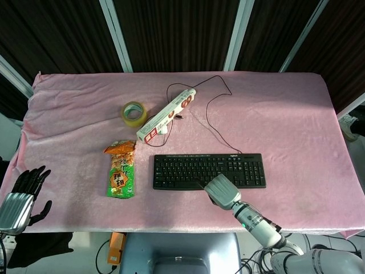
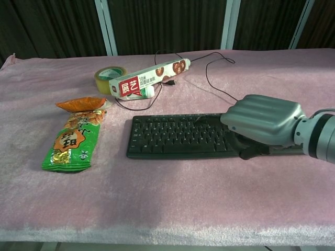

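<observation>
Keyboard [image 1: 209,170], black, lies flat near the surface [image 1: 285,114] front edge, approx. centre; its cable [image 1: 212,108] runs off toward 12 o'clock. Right robot hand [image 1: 221,190] sits palm-down at the keyboard's 6 o'clock edge; in chest view the same hand [image 2: 260,124] covers the right part of the key field. Index finger stretched out ahead of the palm, the others curled under it, tips resting on or just above the keys; contact can't be confirmed, all fingertips but the index hidden. Nothing gripped.

Left robot hand [image 1: 21,197] at approx. 8 o'clock of the keyboard, off the front-left corner of the surface, well apart from all items. Fingers spread, holding nothing. Not seen in chest view.

Other items: green snack bag [image 1: 121,171] just beside the keyboard at 9 o'clock; long carton [image 1: 166,115] at 11 o'clock, lying diagonally; tape roll [image 1: 134,112] near the carton's left end. Pink cloth covers the whole surface.
</observation>
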Robot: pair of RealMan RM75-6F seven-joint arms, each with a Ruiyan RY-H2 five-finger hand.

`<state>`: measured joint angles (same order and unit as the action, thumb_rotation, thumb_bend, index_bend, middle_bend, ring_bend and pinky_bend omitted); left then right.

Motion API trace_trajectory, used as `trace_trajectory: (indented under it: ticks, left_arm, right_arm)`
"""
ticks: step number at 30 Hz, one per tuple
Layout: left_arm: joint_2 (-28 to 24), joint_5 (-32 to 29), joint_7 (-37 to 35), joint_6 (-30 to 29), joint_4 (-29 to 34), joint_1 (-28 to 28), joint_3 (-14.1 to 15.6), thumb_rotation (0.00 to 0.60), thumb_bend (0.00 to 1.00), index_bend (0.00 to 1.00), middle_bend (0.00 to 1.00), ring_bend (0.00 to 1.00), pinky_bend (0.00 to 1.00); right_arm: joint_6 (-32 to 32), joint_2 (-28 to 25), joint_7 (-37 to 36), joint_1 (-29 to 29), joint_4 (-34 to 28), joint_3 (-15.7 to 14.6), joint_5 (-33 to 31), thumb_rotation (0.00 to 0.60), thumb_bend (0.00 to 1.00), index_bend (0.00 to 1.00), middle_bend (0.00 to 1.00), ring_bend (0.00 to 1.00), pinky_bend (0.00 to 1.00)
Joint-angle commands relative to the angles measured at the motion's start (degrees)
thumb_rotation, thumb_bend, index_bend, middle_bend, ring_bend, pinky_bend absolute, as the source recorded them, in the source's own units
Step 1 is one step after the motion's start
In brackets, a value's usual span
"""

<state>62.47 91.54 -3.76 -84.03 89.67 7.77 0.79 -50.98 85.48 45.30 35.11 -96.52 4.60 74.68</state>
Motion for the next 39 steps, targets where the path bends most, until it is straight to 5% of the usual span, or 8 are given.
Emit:
trace_trajectory:
  ticks: [1,34,39]
  left_arm:
    - [-0.06,0.05,-0.18,-0.29,-0.02,-0.15,-0.01,0.600,0.43,0.00,0.00,0.03,0.02]
    - [-0.44,0.55,-0.73,-0.84,0.16,-0.42,0.01,0.600,0.43,0.00,0.01,0.03,0.02]
    - [-0.65,0.73,-1.40,-1.71,0.04,-0.76,-0.09,0.600,0.43,0.00,0.01,0.03,0.02]
  right_arm:
    - [1.22,1.71,4.21,1.73,0.07,0.02,-4.32,0.600,0.92,0.25,1.00,1.00,1.00]
    - [-0.45,3.23,5.38,5.41,2.21,-4.73,-12.25,0.600,0.92,0.26,1.00,1.00,1.00]
    - [-6.06,-0.11,-0.01,3.66,-1.92,-4.56,-4.16,0.600,0.92,0.23,1.00,1.00,1.00]
